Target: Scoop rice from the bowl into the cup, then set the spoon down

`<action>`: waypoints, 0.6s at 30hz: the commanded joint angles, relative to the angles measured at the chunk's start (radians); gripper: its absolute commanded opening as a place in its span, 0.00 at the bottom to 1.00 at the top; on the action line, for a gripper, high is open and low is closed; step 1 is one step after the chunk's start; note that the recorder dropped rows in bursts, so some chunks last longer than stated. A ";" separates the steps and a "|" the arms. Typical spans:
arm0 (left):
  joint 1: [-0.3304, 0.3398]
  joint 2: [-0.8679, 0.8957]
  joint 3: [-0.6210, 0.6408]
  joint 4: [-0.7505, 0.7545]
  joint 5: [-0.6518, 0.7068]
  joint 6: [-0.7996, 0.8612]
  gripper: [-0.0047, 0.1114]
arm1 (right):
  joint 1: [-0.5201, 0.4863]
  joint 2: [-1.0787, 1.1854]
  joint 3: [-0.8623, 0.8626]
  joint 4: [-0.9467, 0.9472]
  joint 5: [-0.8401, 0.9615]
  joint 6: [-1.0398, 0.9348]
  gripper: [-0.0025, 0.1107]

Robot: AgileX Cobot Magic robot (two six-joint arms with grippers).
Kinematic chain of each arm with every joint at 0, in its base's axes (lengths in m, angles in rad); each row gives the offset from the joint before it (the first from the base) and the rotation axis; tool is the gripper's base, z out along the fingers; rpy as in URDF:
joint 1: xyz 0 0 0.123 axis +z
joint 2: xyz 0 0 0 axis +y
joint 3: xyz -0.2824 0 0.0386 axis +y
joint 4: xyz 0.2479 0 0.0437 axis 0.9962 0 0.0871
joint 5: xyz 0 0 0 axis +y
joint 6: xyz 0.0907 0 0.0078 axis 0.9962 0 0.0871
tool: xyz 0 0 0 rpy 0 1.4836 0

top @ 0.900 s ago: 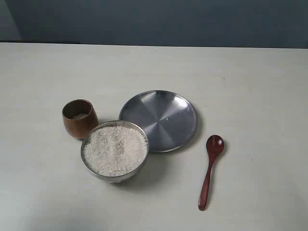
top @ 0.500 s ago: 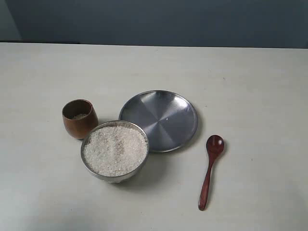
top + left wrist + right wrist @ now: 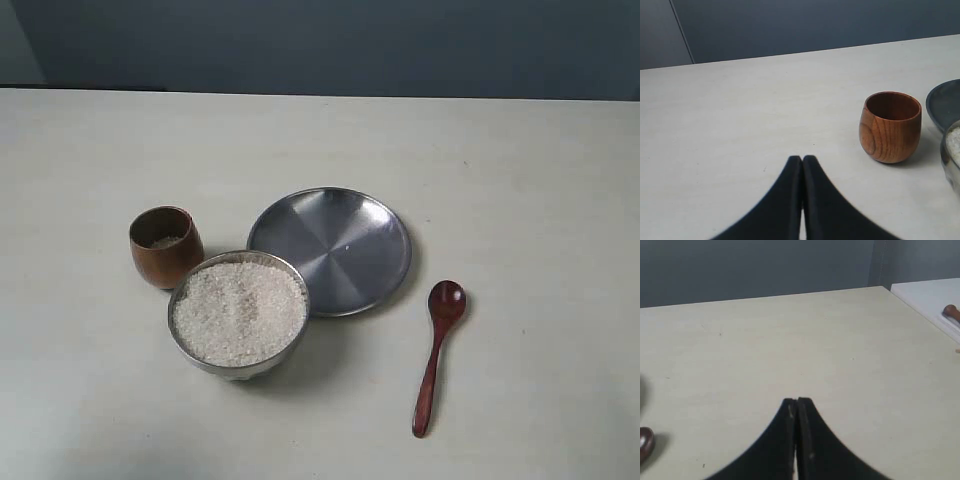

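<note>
Nothing has moved: spoon (image 3: 437,352) lies untouched, lower right.
Left gripper (image 3: 802,165) and right gripper (image 3: 797,407) pressed together, empty; cup (image 3: 165,247) just beside bowl (image 3: 233,371), likely for a short carry.

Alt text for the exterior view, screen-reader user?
A steel bowl full of rice sits on a pale table, a wooden cup at its left, a steel plate behind it to the right, a wooden spoon lying farther right.

No readable text, label or number anywhere — none at all.
</note>
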 commanded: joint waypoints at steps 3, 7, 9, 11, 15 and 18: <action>0.002 -0.005 0.005 -0.003 -0.005 0.000 0.04 | -0.004 -0.003 0.002 0.000 -0.008 -0.001 0.02; 0.002 -0.005 0.005 -0.003 -0.005 0.000 0.04 | -0.004 -0.003 0.002 -0.046 -0.031 -0.003 0.02; 0.002 -0.005 0.005 -0.003 -0.005 0.000 0.04 | -0.004 -0.003 0.002 -0.105 -0.099 -0.003 0.02; 0.002 -0.005 0.005 -0.003 -0.005 0.000 0.04 | -0.004 -0.003 0.002 -0.094 -0.186 -0.003 0.02; 0.002 -0.005 0.005 -0.003 -0.005 0.000 0.04 | -0.004 -0.003 0.002 -0.089 -0.343 -0.001 0.02; 0.002 -0.005 0.005 -0.003 -0.005 0.000 0.04 | -0.004 -0.003 0.002 -0.080 -0.496 0.007 0.02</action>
